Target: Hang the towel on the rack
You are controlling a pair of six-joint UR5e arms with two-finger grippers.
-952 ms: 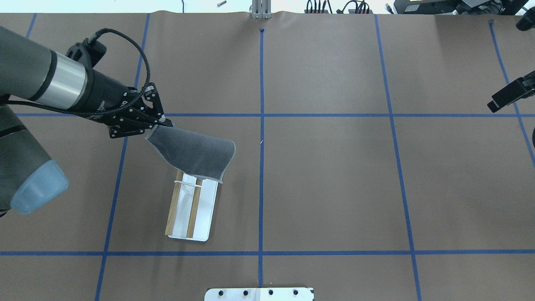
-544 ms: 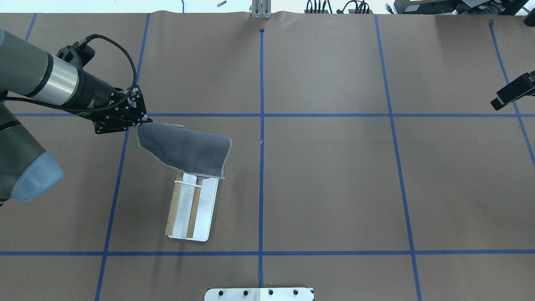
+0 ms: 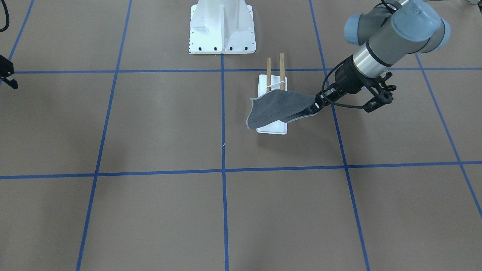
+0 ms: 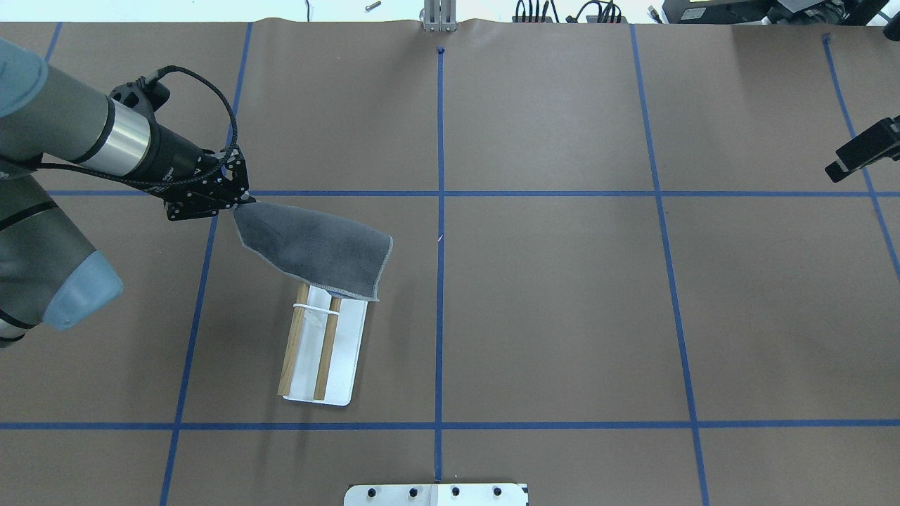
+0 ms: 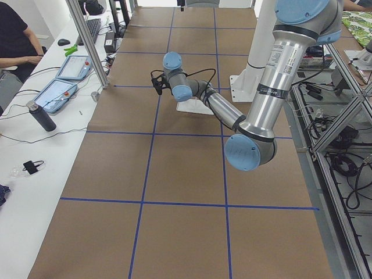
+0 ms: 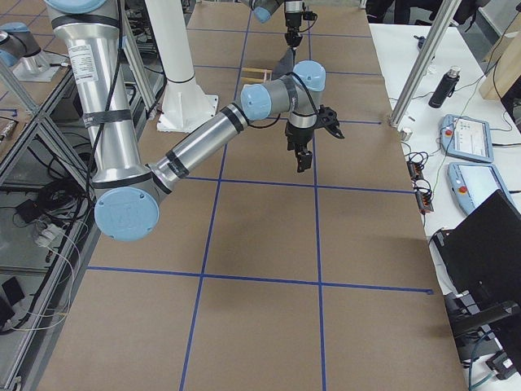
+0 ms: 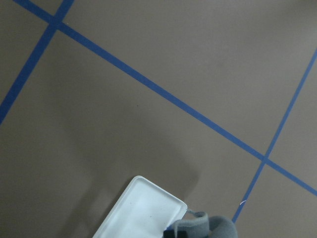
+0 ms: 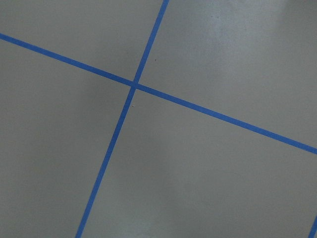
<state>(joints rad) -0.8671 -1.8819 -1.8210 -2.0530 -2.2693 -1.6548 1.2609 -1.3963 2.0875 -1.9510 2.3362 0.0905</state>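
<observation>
The towel (image 4: 316, 249), dark grey with a lighter edge, is held by one corner in my left gripper (image 4: 235, 202), which is shut on it. The towel stretches rightward over the far end of the rack (image 4: 343, 372), covering part of the two wooden dowels (image 4: 292, 344). In the front-facing view the towel (image 3: 278, 108) hangs across the rack's white base (image 3: 272, 130), with the left gripper (image 3: 315, 107) to its right. The left wrist view shows the base's corner (image 7: 143, 208) and a fold of towel (image 7: 205, 228). My right gripper (image 4: 861, 151) is far off at the right edge; its jaws are unclear.
The large white bolted pedestal (image 3: 223, 26) stands behind the rack on the robot's side, its plate at the bottom edge of the overhead view (image 4: 436, 494). Blue tape lines (image 4: 440, 211) grid the brown table.
My left gripper has moved left, pulling the held towel corner left with it over the rack's far end. The right gripper has stayed almost still at the view's edge.
</observation>
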